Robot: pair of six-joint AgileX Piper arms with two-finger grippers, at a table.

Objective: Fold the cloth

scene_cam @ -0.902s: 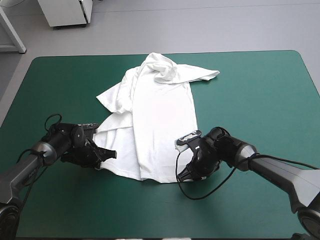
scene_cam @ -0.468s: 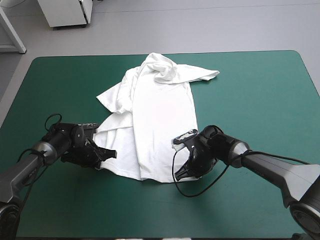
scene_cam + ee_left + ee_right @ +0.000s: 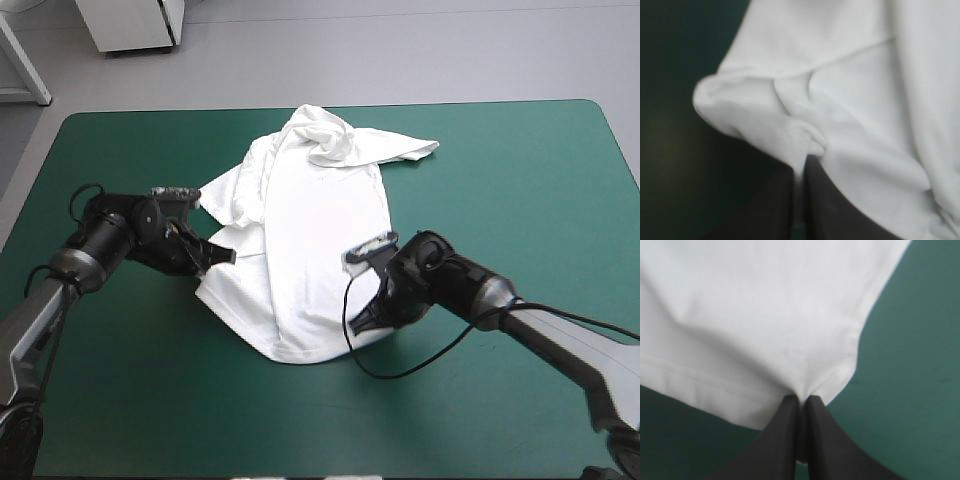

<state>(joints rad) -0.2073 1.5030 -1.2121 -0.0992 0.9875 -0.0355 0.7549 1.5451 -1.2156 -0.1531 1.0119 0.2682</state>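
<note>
So the T-shirt (image 3: 320,220) was lying white and mostly flat around the middle of the worktop (image 3: 520,170). Its collar end pointed at the far edge and was all scrunched up there. One sleeve (image 3: 410,150) poked out sideways from that scrunched end, on the shirt's right. The other sleeve sat lower down on the shirt's left, spread out flat. The near end of the shirt was pulled into a rounded shape instead of a straight line.

The left tool (image 3: 225,255) was at the shirt's left edge, just below that flat sleeve and roughly halfway down the shirt's length. In its wrist view it was pinched together on the fabric, with only a thin sliver of white showing in the gap. A fat rolled fold of cloth was bunched up right at its tip, and more white cloth spread out ahead of it and off to one side.

The right tool (image 3: 362,322) was at the shirt's near right corner, raised a little above the teal-green cover (image 3: 920,365). Its wrist view showed it clamped on the hem (image 3: 740,385). The stitched edge puckered into a little gather right where the tips met. From that pinch the shirt fanned out ahead of it, smooth and fairly taut, with bare cover showing on both sides of the corner.

Both tools were gripping the same shirt, one on each side and well apart from each other.
</note>
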